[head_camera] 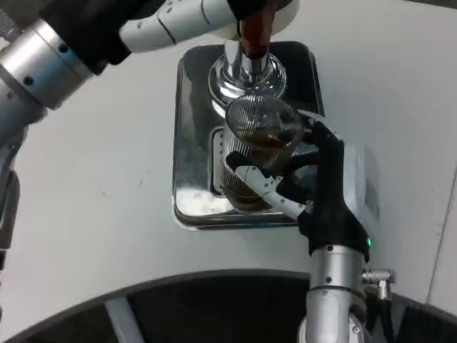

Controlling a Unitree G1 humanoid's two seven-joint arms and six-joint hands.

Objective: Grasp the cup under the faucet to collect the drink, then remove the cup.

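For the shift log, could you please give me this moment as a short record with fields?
cup: clear ribbed cup standing upright under the faucet, brown drink inside
faucet: chrome faucet with a dark red handle, directly above the cup
tray: shiny metal drip tray on the white table, under the cup
right hand: right hand wrapped around the cup from the right side, gripping it
left hand: left hand up at the faucet handle; whether it actually grips the handle cannot be told
task stage: cup not yet removed from under the faucet

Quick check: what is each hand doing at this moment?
Left hand: on the faucet handle; its grip cannot be told.
Right hand: holding the cup under the faucet.
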